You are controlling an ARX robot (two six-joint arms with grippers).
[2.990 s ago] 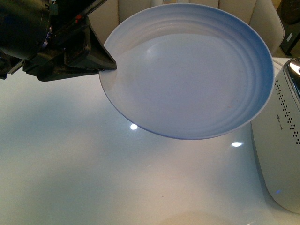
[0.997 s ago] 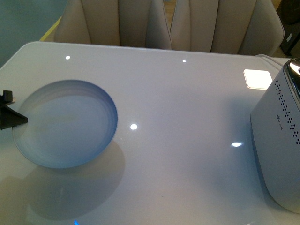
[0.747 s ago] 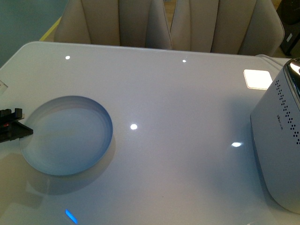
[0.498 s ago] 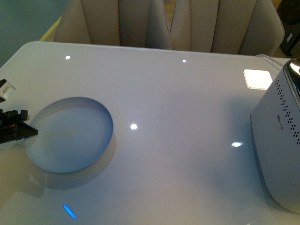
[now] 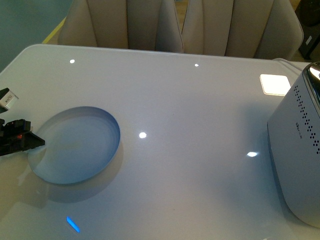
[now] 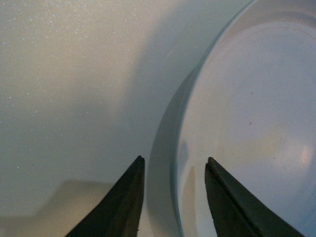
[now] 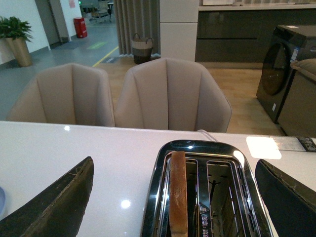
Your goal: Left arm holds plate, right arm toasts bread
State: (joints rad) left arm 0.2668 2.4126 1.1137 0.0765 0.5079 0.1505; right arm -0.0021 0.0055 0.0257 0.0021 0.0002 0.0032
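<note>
Surface: glossy white table (image 5: 200, 110), beige chairs (image 5: 150, 22) along the upper frame.
Plate (image 5: 75, 145): lay flat at lower left.
Left gripper (image 6: 173, 197): jaws narrowly parted astride the plate's rim.
Bread (image 7: 178, 192): upright in the toaster (image 7: 205, 190).
Right gripper (image 7: 173, 197): wide apart, empty.
Advice: release gently, withdraw level.

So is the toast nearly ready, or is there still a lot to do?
The bread already stands in one slot of the toaster, so loading looks done. The plate lies flat on the table, and the left hand is open astride its rim. The right hand hangs open above the toaster. Still left: taking the slice out.
</note>
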